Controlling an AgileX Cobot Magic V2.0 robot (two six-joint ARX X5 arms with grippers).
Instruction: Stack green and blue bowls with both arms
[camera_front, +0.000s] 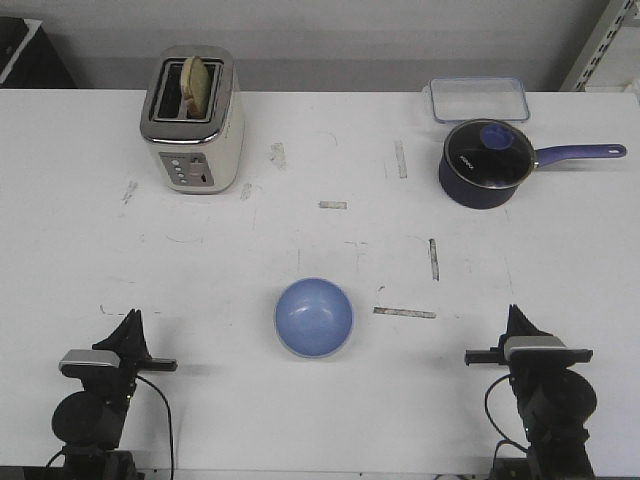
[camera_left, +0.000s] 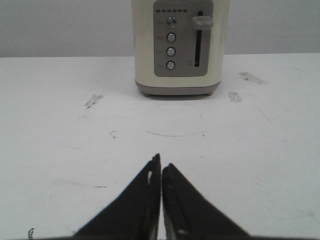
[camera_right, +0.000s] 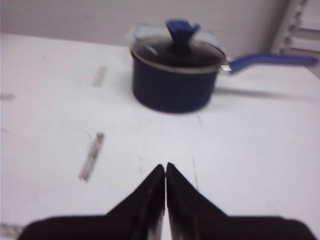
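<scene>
Blue bowl sits upright, mid-counter, between my two arms. I see no green bowl in any view. It looks light, rigid, smooth matte, so prob slippery; I'd pinch the rim wall. Left hand and right hand both pinched closed, empty, well apart from it. Toaster and saucepan are further back on the counter.

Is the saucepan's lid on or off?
On: the glass lid with its blue knob sits flat on the dark blue saucepan in both views.
</scene>
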